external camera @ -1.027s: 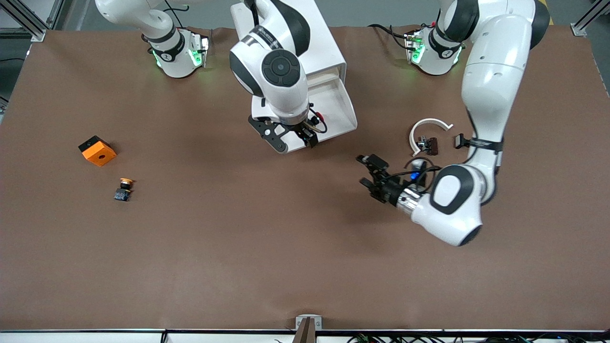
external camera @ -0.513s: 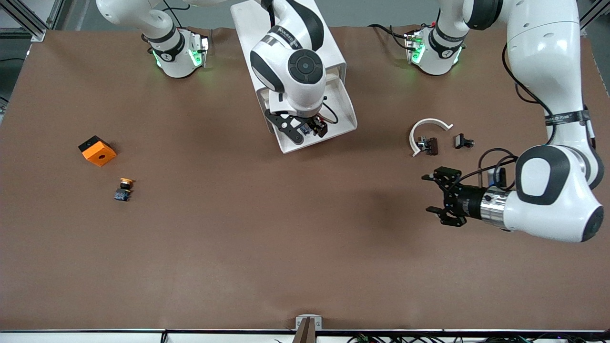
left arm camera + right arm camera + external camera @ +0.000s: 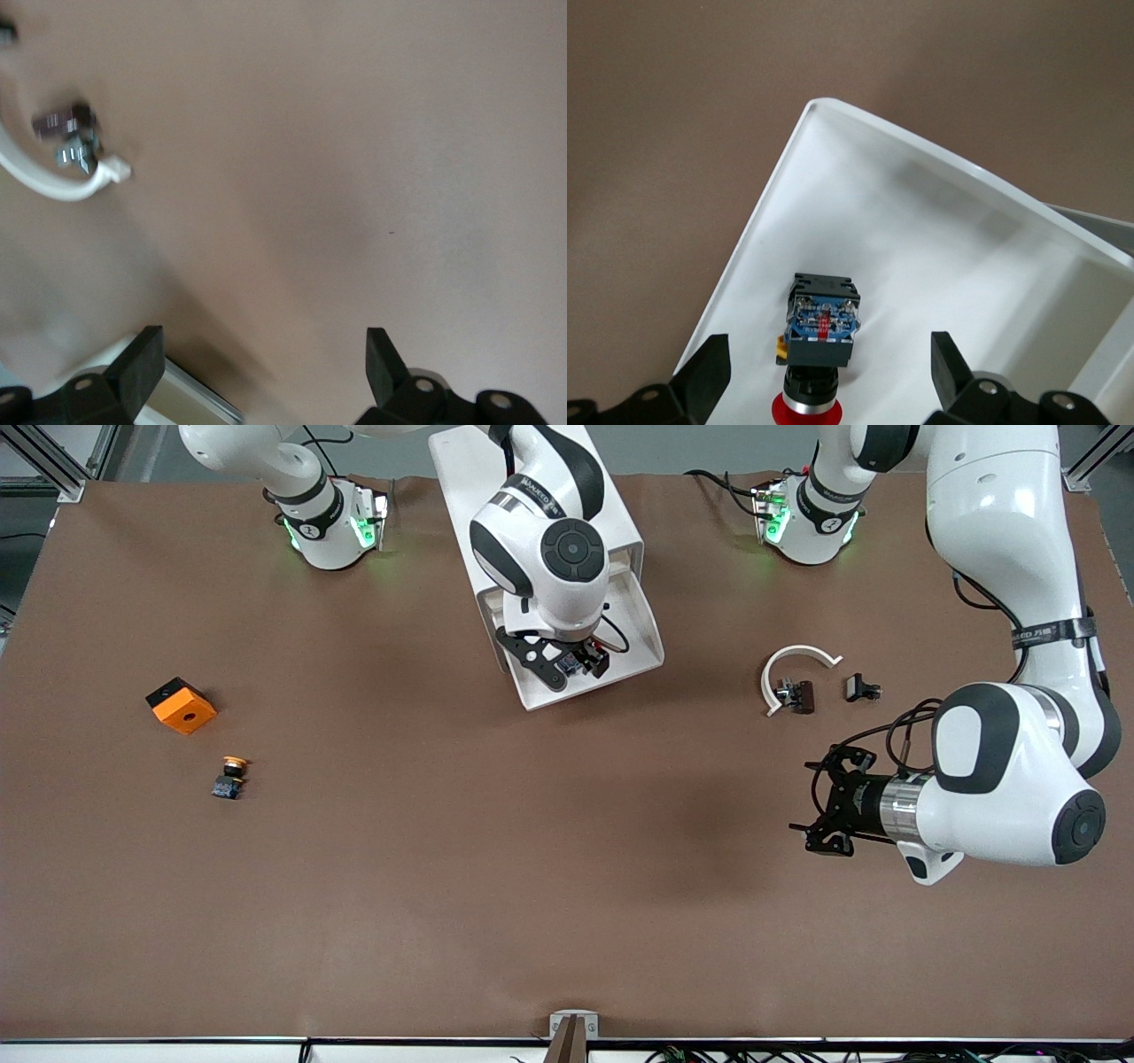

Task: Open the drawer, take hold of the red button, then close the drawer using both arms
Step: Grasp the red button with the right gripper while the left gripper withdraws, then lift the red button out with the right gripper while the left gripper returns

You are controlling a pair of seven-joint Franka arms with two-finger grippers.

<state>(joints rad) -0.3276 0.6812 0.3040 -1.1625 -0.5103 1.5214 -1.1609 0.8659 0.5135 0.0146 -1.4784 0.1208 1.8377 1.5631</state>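
1. We see the drawer (image 3: 589, 660) pulled out of the white cabinet (image 3: 540, 505), and the button (image 3: 819, 350) lies inside it, on its side on the tray floor near one side wall, red cap pointing toward our right gripper.
2. Our right gripper (image 3: 567, 666) hangs just over the open drawer with its fingers (image 3: 704, 376) released and spread wide, one to each side of the button and not touching it.
3. Our left gripper (image 3: 828, 815) is over bare worktop (image 3: 443, 868) toward the left arm's end, fingers (image 3: 142, 363) likewise released and holding nothing; this arm is moving.
4. We judge the button light and rigid: hard plastic, unlikely to deform or break under a firm pinch.
5. The round cap looks smooth and may roll or slip out; the squarish dark body offers flat faces, so we would close on the body across its flat sides.
6. The tray floor looks slick, so we expect the button to skate if one finger meets it first; centring matters.
7. The drawer seems thin-walled and light, so a downward push could shift it or tilt the cabinet.
8. The orange cube (image 3: 181, 705) and the yellow-capped button (image 3: 229, 777) lie close together, toward the right arm's end.
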